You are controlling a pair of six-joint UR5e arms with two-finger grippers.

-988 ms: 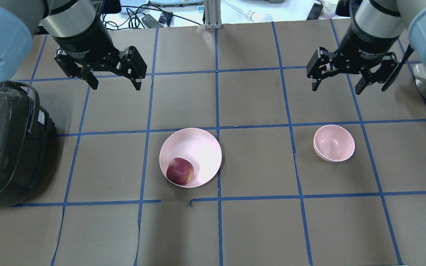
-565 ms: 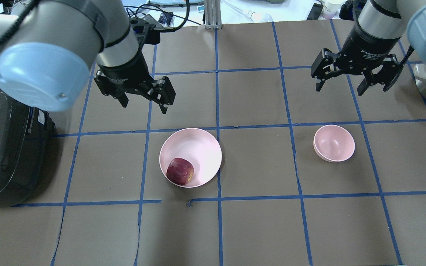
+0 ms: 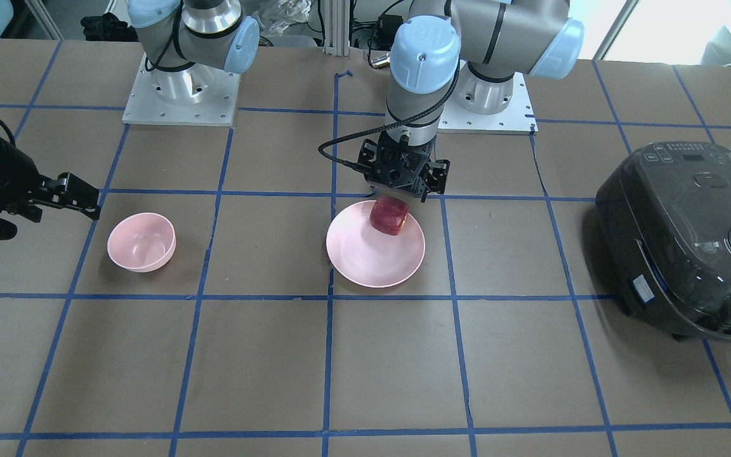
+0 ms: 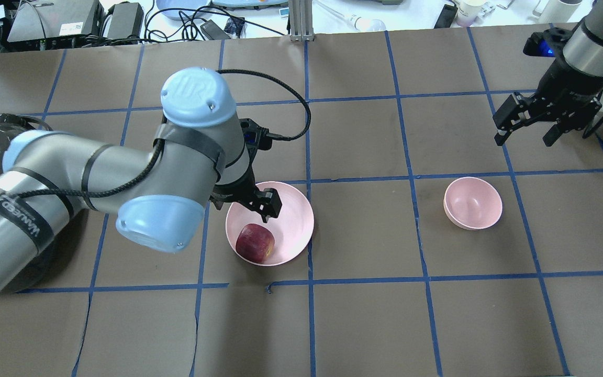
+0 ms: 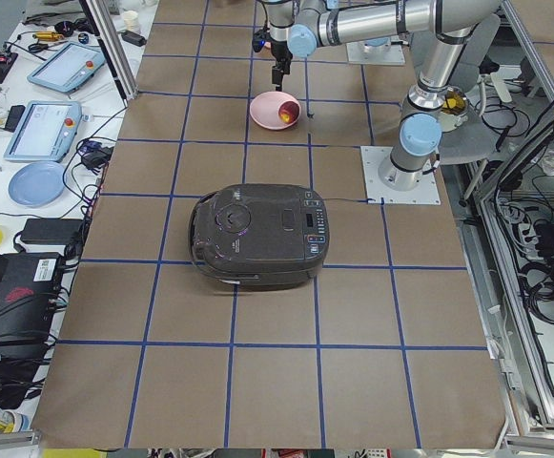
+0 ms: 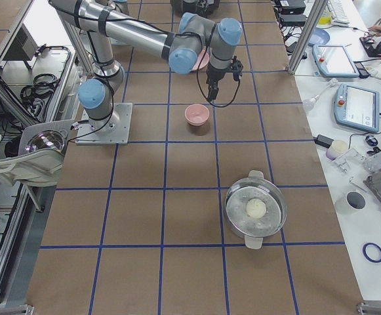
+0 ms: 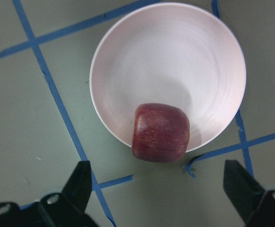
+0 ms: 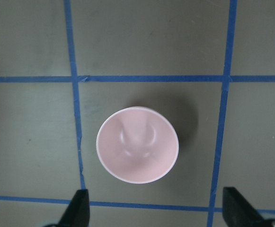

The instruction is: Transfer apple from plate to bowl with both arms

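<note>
The left arm point(image 4: 97, 173) reaches in over the table with its elbow bent and its wrist turned straight down. The left gripper point(image 7: 158, 179) hangs above the plate point(image 4: 293, 207), apart from everything on it. Its fingers point(image 7: 80, 176) are spread wide, with nothing between them. In the left wrist view the spread is broader than the apple point(image 7: 161, 132).

The apple sits on the plate, hard against the rim on the side nearest the robot and a little to the robot's left (in the wrist view it seems to lap over the rim). The rest of the plate is bare pink.

The right arm point(image 4: 587, 39) comes down steeply on the plate's right. The right gripper point(image 4: 523, 137) is held high off the table, fingers likewise spread wide and holding nothing. Its wrist camera looks straight down into the bowl point(image 8: 137, 146), which shows between the two fingertips point(image 8: 80, 201).

The bowl stands upright on the plate's right, well apart from it, with about one taped grid square of brown table point(image 4: 364, 324) between them. A dark rice cooker point(image 3: 689, 235) sits well to the plate's left. A metal pot point(image 6: 256, 209) stands beyond the bowl, farther right of the plate, near that end of the table.
</note>
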